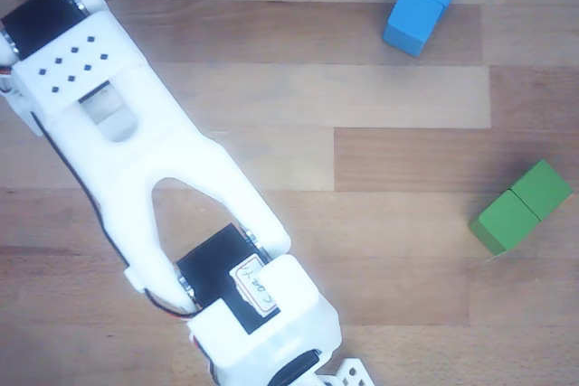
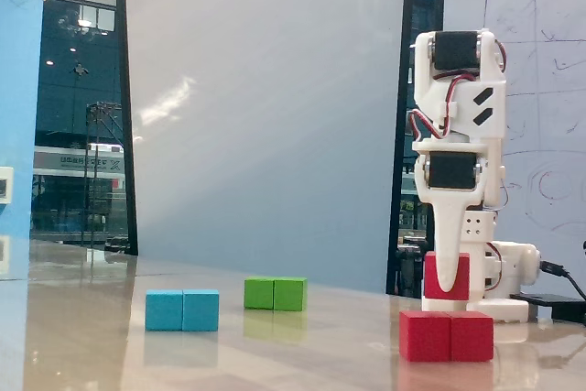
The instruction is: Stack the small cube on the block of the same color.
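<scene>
Nearest the fixed camera, the red two-segment wooden block lies on the bench. Just above it, the white gripper grasps the small red wooden cube. Centre it before lowering, then release squarely.

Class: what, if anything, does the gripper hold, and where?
The gripper holds the small red wooden cube by its sides, above the red block.

From above, the white arm covers both red pieces entirely, and the frame's bottom edge cuts it off. In the fixed view, a finger hides part of the small cube.
</scene>
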Available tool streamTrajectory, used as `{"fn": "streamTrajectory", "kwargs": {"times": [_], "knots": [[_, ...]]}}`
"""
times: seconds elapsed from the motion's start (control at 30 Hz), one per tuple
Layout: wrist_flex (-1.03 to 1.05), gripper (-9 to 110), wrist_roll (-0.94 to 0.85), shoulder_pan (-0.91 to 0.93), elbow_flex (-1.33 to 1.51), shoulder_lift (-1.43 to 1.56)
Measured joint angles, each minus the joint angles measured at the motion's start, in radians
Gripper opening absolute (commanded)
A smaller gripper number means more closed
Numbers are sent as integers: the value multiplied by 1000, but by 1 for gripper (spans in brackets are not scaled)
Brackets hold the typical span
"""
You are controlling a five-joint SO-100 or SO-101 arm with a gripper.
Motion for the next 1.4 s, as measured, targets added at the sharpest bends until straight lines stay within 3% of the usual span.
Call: {"fn": "streamTrajectory", "kwargs": {"times": [1.0,1.4], "knots": [[-5,9,0,0,0,-57],[-5,28,0,0,0,-57]]}}
